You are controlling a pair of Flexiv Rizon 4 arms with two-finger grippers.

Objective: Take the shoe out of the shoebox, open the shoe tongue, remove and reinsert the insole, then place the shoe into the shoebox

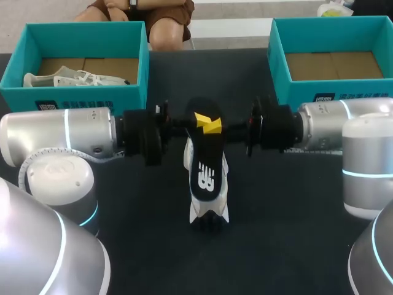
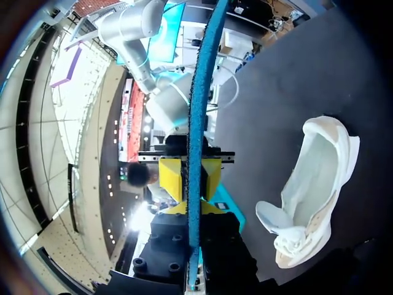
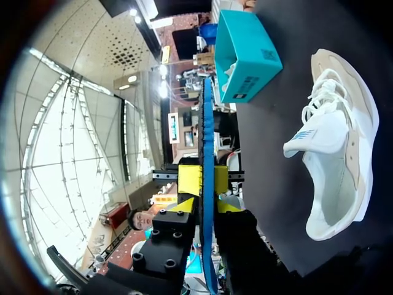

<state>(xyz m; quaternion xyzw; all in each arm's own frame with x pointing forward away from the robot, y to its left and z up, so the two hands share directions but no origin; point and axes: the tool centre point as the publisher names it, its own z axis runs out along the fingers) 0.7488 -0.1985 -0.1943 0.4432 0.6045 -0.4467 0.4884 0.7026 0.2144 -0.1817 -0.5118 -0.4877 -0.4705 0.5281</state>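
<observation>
A black insole (image 1: 206, 153) with a white logo hangs flat and face-up over mid-table, held from both sides. My left gripper (image 1: 199, 120) comes in from the left and is shut on the insole (image 2: 198, 92), its yellow fingertips (image 2: 172, 178) pressing both faces. My right gripper (image 1: 215, 126) meets it from the right, its yellow tips (image 3: 190, 179) also tight against the blue-edged insole (image 3: 207, 123). The white shoe (image 1: 195, 212) lies on the dark table under the insole, toe toward the back. In both wrist views the shoe (image 2: 313, 190) (image 3: 344, 153) rests beside the grippers with its mouth wide.
A teal shoebox (image 1: 80, 95) at the back left holds a second white shoe (image 1: 73, 78). Another teal shoebox (image 1: 295, 92) at the back right shows only its cardboard floor. My arms' large bases fill the front corners.
</observation>
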